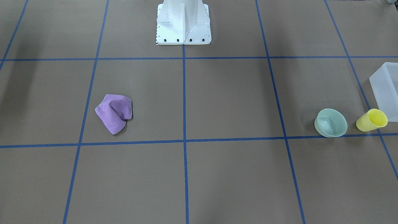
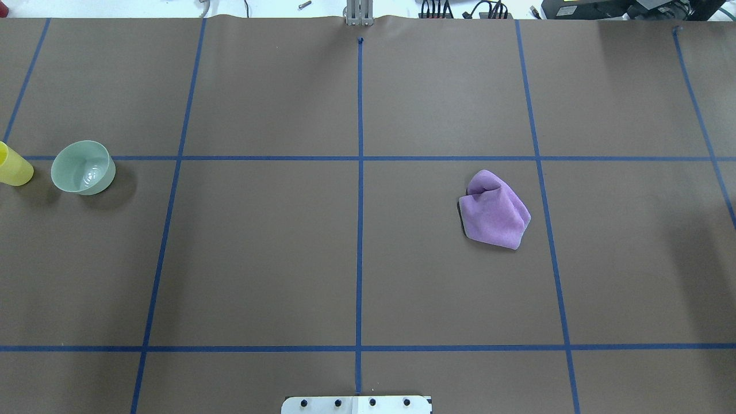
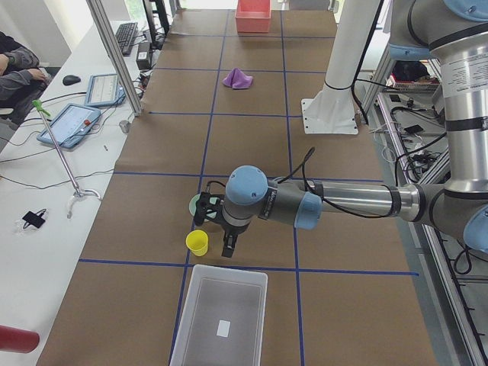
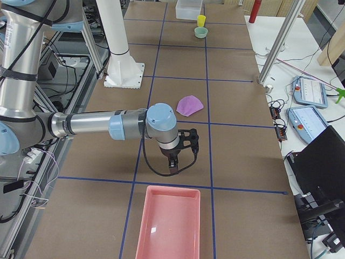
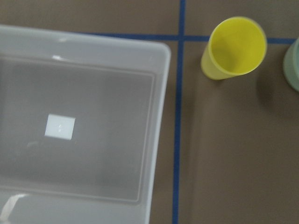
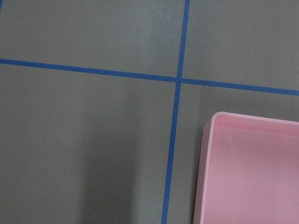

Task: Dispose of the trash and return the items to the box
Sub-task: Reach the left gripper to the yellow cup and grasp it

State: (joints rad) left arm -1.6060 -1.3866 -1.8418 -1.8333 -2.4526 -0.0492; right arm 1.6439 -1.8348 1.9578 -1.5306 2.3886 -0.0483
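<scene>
The yellow cup [image 1: 371,120] stands upright next to the mint-green bowl [image 1: 330,122], both empty, close to the frosted white box [image 1: 383,90]. In the left wrist view the cup [image 5: 233,48] sits just past the box's corner [image 5: 161,93], and the bowl [image 5: 293,65] is cut off at the edge. The box is empty apart from a white label. In the exterior left view my left gripper [image 3: 217,229] hangs above the cup [image 3: 197,242] and partly hides the bowl [image 3: 195,204]. I cannot tell whether it is open. My right gripper [image 4: 173,164] hangs beyond the pink tray [image 4: 170,226]. I cannot tell its state either.
A crumpled purple cloth [image 2: 495,211] lies on the robot's right half of the table. The empty pink tray [image 6: 252,172] sits at the right end. The white robot base [image 1: 183,25] stands at the table's middle edge. Operators' tablets and cables lie on a side bench [image 3: 72,122].
</scene>
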